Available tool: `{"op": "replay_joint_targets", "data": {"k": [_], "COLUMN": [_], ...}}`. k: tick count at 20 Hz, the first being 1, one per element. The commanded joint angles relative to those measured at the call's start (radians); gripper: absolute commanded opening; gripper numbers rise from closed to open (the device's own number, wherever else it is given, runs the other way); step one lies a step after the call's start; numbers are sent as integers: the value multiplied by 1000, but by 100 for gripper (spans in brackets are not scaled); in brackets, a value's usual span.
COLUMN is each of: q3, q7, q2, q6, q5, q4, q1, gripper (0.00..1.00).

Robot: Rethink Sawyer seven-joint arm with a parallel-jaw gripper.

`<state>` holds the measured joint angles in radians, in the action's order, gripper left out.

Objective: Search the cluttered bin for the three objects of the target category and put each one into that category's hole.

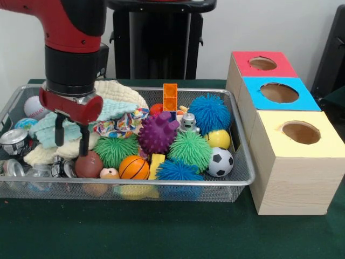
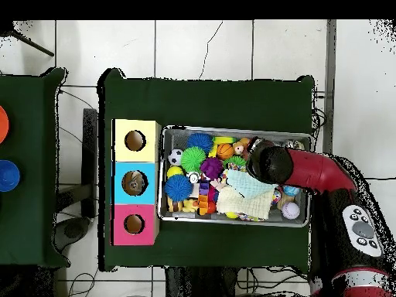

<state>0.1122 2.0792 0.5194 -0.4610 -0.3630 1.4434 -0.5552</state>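
The wire mesh bin (image 1: 186, 184) is full of toys, and it also shows in the overhead view (image 2: 232, 129). My gripper (image 1: 71, 144) hangs over the bin's left part, open and empty. Its black fingers (image 1: 84, 141) reach down in front of a pale blue cloth (image 1: 51, 129), just above a brown ball (image 1: 88, 165). In the overhead view the arm's wrist (image 2: 267, 161) hides the fingers. Three boxes with round holes stand beside the bin: red top (image 1: 263, 63), blue top (image 1: 279, 93), yellow top (image 1: 301, 132).
In the bin lie a purple spiky ball (image 1: 157, 134), green spiky balls (image 1: 115, 150), blue spiky balls (image 1: 210, 112), a soccer ball (image 1: 220, 162), a basketball (image 1: 133, 167), a baseball (image 1: 35, 107), cans (image 1: 13, 141) and an orange block (image 1: 170, 97).
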Motion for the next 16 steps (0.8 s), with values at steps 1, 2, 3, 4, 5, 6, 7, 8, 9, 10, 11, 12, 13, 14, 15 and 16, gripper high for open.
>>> {"op": "replay_joint_targets", "data": {"k": [1, 2, 3, 4, 5, 6, 7, 8, 9, 10, 11, 12, 13, 14, 15, 16], "q3": [-43, -38, -38, -37, -37, -37, -31, -30, -31, -30, -36, -40, -44, -48, -50, -53], "q7": [-13, -19, -17, -15, -6, 3, 9, 19, 35, 42, 55, 65, 72, 75, 71, 68], "q2": [-15, -25, -36, -46, -62, -77, -95, -117, -137, -161, -178, -190, -202, -210, -212, -215], "q6": [-56, -39, -17, 4, 27, 49, 66, 87, 113, 133, 164, 189, 207, 232, 240, 248], "q5": [-54, -55, -58, -62, -63, -65, -64, -64, -63, -61, -65, -65, -63, -66, -64, -62], "q4": [-43, -40, -39, -37, -36, -34, -33, -35, -34, -41, -45, -43, -44, -46, -44, -43], "q1": [-5, -16, -19, -23, -25, -26, -30, -34, -34, -38, -35, -34, -33, -31, -32, -32], "gripper": [100, 100, 100, 100, 100, 100, 100, 100, 100, 100, 100, 100, 100, 100, 100, 100]}}
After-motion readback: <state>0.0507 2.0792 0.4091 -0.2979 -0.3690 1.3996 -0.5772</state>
